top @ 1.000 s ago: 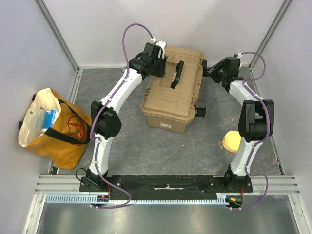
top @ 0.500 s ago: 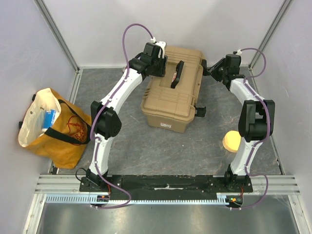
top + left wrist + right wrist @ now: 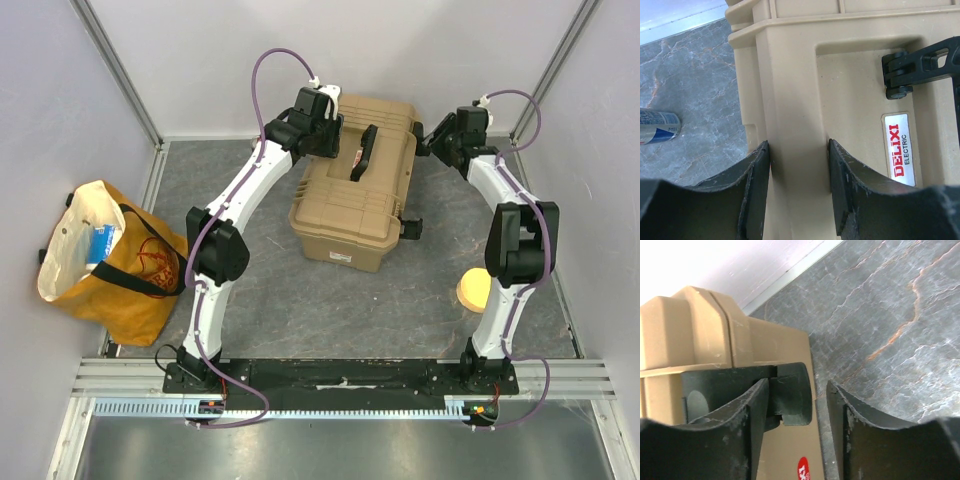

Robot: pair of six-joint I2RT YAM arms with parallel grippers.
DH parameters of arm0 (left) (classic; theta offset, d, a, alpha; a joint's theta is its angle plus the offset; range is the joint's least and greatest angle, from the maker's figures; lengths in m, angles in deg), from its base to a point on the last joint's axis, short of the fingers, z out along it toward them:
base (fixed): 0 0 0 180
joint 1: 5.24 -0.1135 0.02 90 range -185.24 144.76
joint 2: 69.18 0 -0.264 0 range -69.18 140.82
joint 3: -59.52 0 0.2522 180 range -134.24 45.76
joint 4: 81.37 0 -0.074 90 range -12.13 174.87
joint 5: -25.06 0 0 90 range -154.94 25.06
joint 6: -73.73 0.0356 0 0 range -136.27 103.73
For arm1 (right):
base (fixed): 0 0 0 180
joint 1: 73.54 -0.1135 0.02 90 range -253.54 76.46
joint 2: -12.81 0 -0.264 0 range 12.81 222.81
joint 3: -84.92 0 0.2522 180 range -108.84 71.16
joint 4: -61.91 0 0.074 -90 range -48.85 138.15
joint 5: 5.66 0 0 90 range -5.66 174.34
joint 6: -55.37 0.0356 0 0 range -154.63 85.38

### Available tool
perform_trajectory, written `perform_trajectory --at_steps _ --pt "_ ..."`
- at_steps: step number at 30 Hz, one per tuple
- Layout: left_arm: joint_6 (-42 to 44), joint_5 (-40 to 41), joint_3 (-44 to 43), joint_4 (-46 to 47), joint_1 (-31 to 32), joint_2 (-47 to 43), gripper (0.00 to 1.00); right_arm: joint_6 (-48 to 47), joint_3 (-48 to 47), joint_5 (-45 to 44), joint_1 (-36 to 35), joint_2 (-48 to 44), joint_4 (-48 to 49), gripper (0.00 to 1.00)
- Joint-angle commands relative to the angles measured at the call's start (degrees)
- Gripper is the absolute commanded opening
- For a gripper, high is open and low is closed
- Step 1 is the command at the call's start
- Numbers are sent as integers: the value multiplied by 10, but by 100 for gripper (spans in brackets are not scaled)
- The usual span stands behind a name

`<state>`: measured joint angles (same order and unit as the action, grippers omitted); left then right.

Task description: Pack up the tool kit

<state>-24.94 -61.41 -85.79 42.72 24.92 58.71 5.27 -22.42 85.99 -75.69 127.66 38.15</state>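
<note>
Top external view: a closed tan tool box (image 3: 355,195) sits toward the back of the grey bench (image 3: 330,300), its black carry handle (image 3: 362,152) lying flat along the lid. The left gripper (image 3: 318,133) is at the middle of the lid's left edge. In the left wrist view its fingers (image 3: 756,192) press on either side of a raised rib of the lid, so it is closed narrow on the box, next to a DELIXI ELECTRIC label (image 3: 900,150). A blue and silver can (image 3: 657,126) lies on the bench beside the box. The right gripper (image 3: 428,140) is at the box's rear right end. It stands wide and holds nothing, one finger overlapping a black latch (image 3: 790,395) and the other over bare bench. A yellow tote bag (image 3: 110,265) stands at the left, and a yellow round object (image 3: 474,290) lies near the right arm.
</note>
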Motion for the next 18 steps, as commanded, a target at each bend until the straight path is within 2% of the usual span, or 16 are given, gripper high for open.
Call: perform_trajectory --at_steps 1,8,18 --pt "41 1 55 -119 14 96 50 -3 18 78 -58 49 -47 62" --pt "43 2 62 -119 13 95 50 -7 31 91 -58 73 -44 61" --pt "34 2 59 -118 12 96 50 15 45 63 -48 52 -9 63"
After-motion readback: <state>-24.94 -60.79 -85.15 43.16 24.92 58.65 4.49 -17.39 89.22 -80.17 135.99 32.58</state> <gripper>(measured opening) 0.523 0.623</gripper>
